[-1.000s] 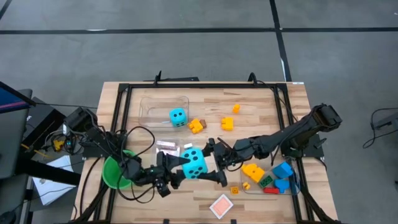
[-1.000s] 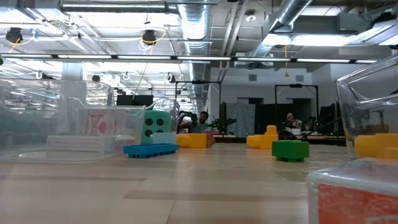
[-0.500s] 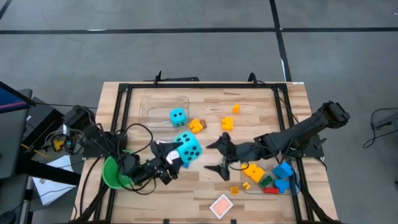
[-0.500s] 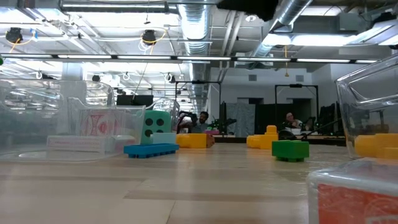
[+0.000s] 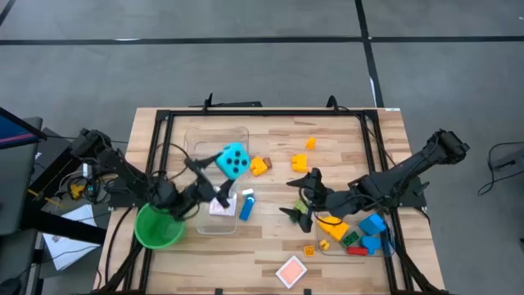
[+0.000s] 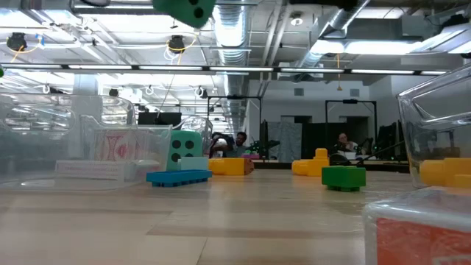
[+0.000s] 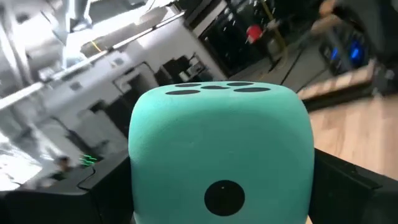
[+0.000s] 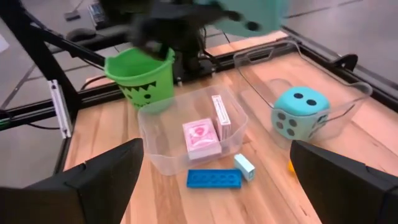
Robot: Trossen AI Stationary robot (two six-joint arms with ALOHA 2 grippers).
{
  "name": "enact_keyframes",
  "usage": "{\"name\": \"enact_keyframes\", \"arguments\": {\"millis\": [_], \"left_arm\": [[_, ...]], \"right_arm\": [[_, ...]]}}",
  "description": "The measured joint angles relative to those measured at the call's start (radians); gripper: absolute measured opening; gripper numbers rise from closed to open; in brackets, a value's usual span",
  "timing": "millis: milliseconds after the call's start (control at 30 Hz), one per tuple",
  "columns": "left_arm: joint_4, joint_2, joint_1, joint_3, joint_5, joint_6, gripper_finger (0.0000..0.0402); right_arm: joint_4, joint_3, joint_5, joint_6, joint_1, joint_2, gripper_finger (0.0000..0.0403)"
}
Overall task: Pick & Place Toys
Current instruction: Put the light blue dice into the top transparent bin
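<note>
One cyan foam die (image 5: 234,160) with black dots hangs high over the far clear bin (image 5: 196,139), with my left gripper (image 5: 219,174) shut on it. It also shows at the top of the low view as die (image 6: 184,9). A second cyan die (image 8: 297,112) lies in that bin. Red-and-white playing cards (image 8: 202,134) lie in the near clear bin (image 8: 155,146), and a blue brick (image 5: 246,206) rests flat on the table beside it. My right gripper (image 5: 302,195) stands open above the table's middle, touching nothing. My left gripper pinches the die by two opposite side faces (image 7: 142,168), one dark finger (image 7: 93,196) on each side. The fingers come roughly level from the table's near left. The die is lifted clear, well above the bin, its top face (image 7: 214,90) showing several dots.
A green cup (image 5: 157,228) stands at the near left. Orange and yellow bricks (image 5: 259,166) (image 5: 300,162) (image 5: 311,143) lie on the far middle. A clear bin (image 5: 385,246) at the near right holds coloured bricks. One card (image 5: 291,270) lies near the front edge.
My left gripper has carried the die toward the table's far side, from the near middle to above the far bin, rolling as it went. My right gripper has drawn back toward the right edge, away from the die, and stays open.
</note>
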Motion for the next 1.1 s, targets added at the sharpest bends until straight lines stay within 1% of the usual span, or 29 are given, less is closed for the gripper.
{"name": "enact_keyframes", "arguments": {"millis": [100, 167, 233, 300, 367, 500, 600, 700, 800, 867, 1000, 1100], "left_arm": [[-0.165, -0.045, 0.082, -0.022, 0.139, -0.232, 0.0347], [-0.287, -0.072, 0.135, -0.022, 0.204, -0.380, 0.0347], [-0.403, -0.095, 0.188, -0.022, 0.206, -0.487, 0.0347], [-0.513, -0.124, 0.241, -0.022, 0.182, -0.585, 0.0347], [-0.608, -0.161, 0.299, -0.022, 0.184, -0.714, 0.0347], [-0.828, -0.224, 0.426, -0.022, 0.294, -0.989, 0.0347], [-0.998, -0.229, 0.500, -0.022, 0.317, -1.148, 0.0347], [-1.129, -0.220, 0.555, -0.022, 0.319, -1.279, 0.0347], [-1.200, -0.219, 0.594, -0.022, 0.319, -1.380, 0.0346], [-1.230, -0.219, 0.613, -0.022, 0.333, -1.423, 0.0346], [-1.282, -0.219, 0.656, -0.022, 0.404, -1.491, 0.0346], [-1.352, -0.219, 0.684, -0.022, 0.417, -1.547, 0.0346]], "right_arm": [[0.001, 0.000, 0.012, -0.008, 0.015, -0.011, 0.0396], [-0.002, 0.001, 0.027, -0.009, 0.015, -0.011, 0.0396], [-0.003, 0.001, 0.032, -0.011, 0.014, -0.011, 0.0396], [-0.008, 0.001, 0.033, -0.011, 0.014, -0.011, 0.0396], [-0.017, 0.001, 0.033, -0.010, 0.013, -0.011, 0.0396], [-0.020, 0.001, 0.032, -0.010, 0.012, -0.011, 0.0396], [-0.020, 0.001, 0.033, -0.008, 0.012, -0.011, 0.0396], [-0.020, 0.001, 0.033, -0.008, 0.012, -0.011, 0.0396], [-0.019, 0.001, 0.033, -0.008, 0.012, -0.011, 0.0396], [-0.019, 0.001, 0.033, -0.008, 0.012, -0.011, 0.0396], [-0.019, 0.001, 0.033, -0.004, 0.011, -0.011, 0.0396], [-0.019, 0.001, 0.032, 0.000, 0.011, -0.011, 0.0396]]}}
